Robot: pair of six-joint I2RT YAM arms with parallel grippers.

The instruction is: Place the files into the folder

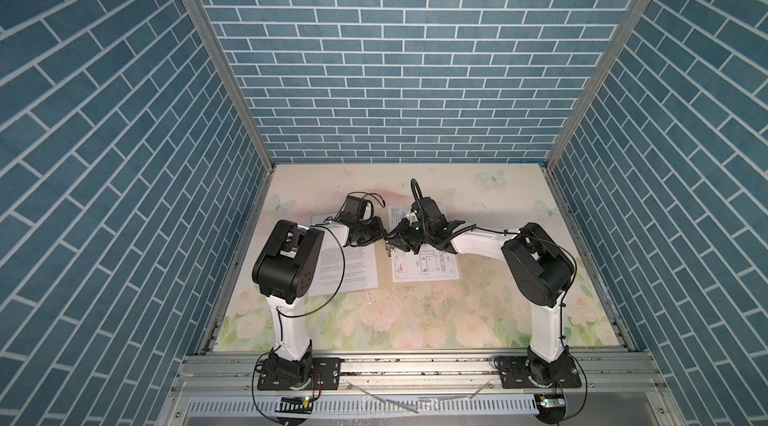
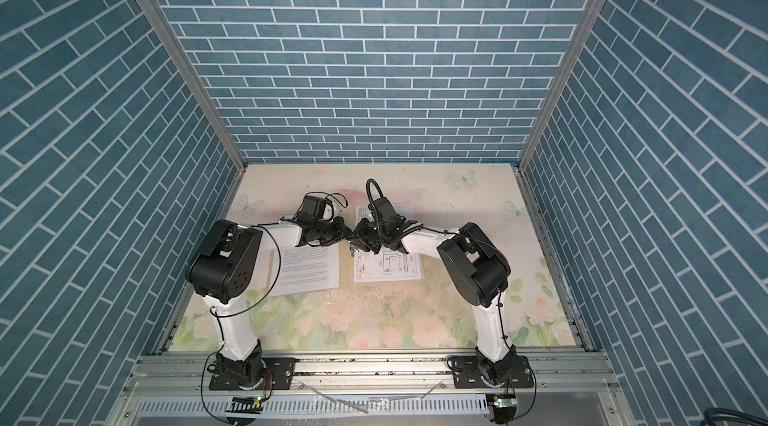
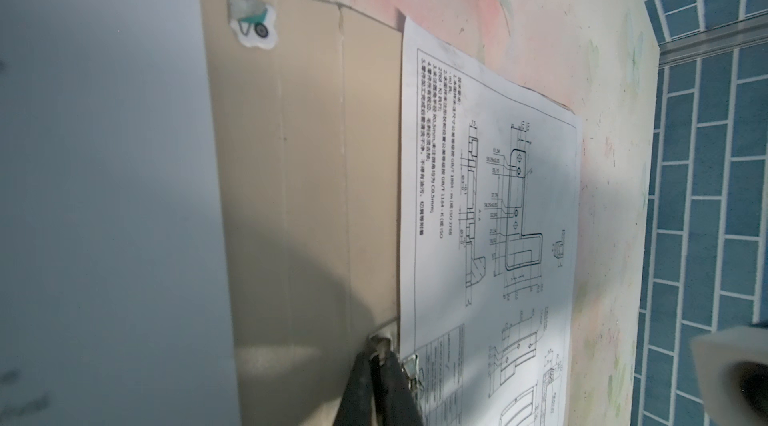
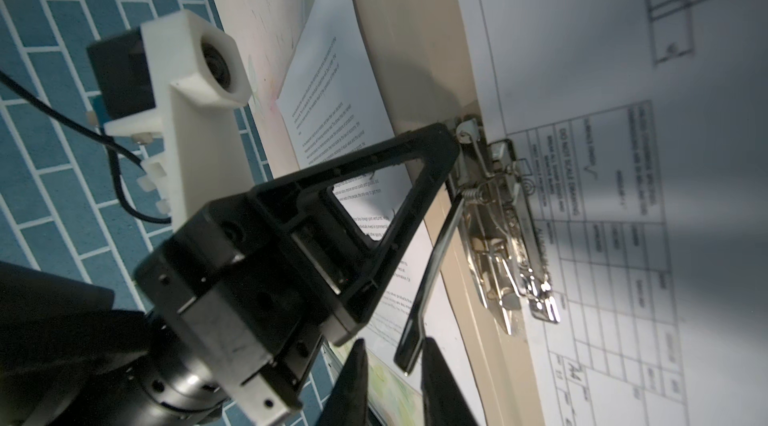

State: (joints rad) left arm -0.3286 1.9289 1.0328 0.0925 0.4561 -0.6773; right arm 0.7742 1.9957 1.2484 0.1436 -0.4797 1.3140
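Starting at the left gripper (image 3: 381, 351), we see its two dark fingers pressed close together, their tips set against one end of the metal clip (image 4: 503, 228) that sits along the fold of the folder (image 3: 311, 195). Whether they pinch a part of that clip we cannot tell. In the right wrist view this gripper shows as a black triangular finger whose tip is right at the clip's small white roller.

The right gripper (image 4: 395, 347) has its fingers a little apart, one on each side of the free end of the clip's black lever (image 4: 436, 261). One finger lies close against the lever, and we see a gap at the other. The lever slants from the clip toward that gripper.

Out from the clip, the tan folder lies open and flat on the flowered table (image 1: 374, 320). We find the sheet with drawings (image 3: 552, 195) on its right half, one long edge beside the clip, and the sheet with text (image 4: 332, 83) on its left half. A small wheelbarrow sticker (image 3: 251, 22) sits on the folder near an edge.

In both top views the two arms meet over the fold, between the sheets. Blue brick-pattern walls (image 1: 415, 49) close in the table.
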